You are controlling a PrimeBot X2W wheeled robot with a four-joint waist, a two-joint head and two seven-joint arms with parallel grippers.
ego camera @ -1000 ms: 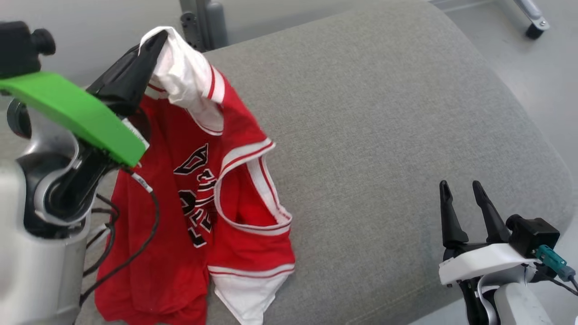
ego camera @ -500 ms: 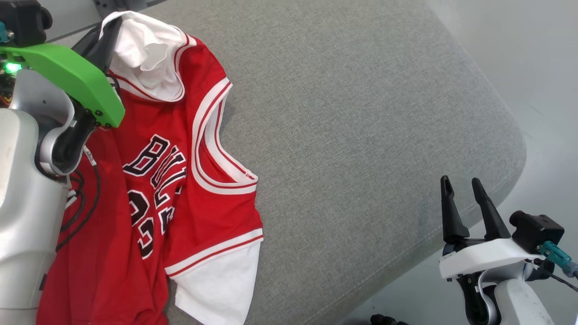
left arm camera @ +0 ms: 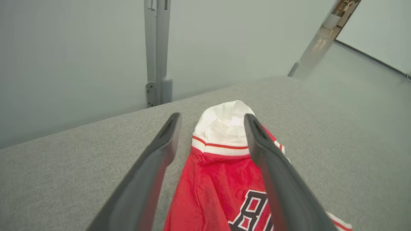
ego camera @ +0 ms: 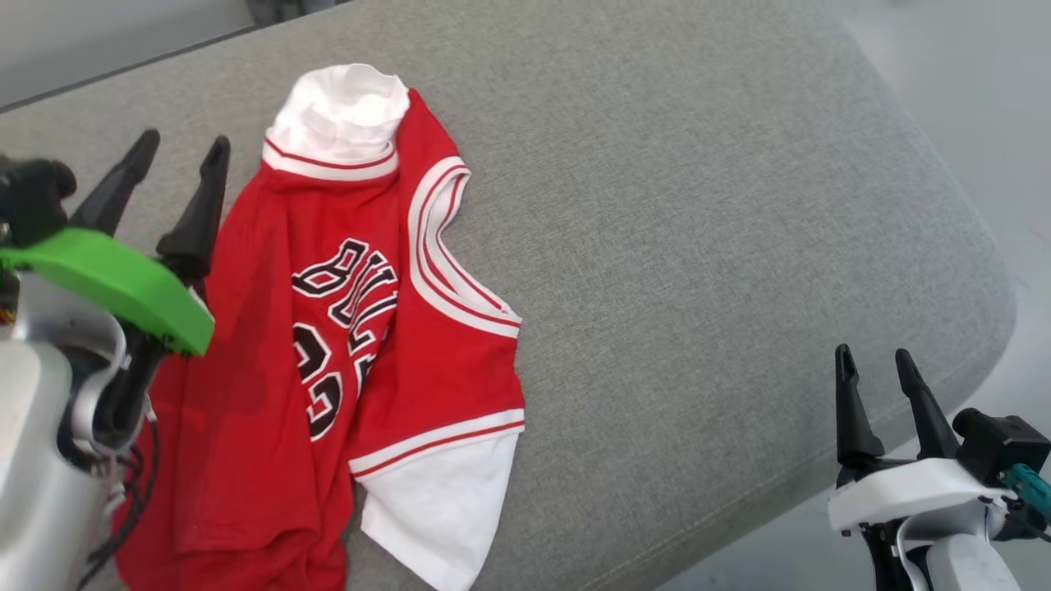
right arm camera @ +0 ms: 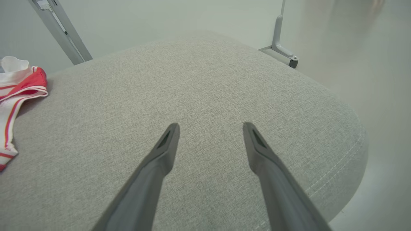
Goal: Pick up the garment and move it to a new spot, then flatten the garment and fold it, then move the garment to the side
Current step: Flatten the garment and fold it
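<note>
From the head: high, steeply down on the grey cushion (ego camera: 698, 205). From the left wrist: low, close over the red jersey (left arm camera: 218, 173), toward the cushion's far edge. From the right wrist: low over bare cushion. Shared throughout: cushion, jersey.

Red/white jersey (ego camera: 328, 345) lies rumpled on grey cushion (ego camera: 698, 246).

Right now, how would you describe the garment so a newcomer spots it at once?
Find the wide grey cushion. On its left part, beside the left gripper, lies the jersey: bright red, white trim, black lettering, the only coloured cloth there.
</note>
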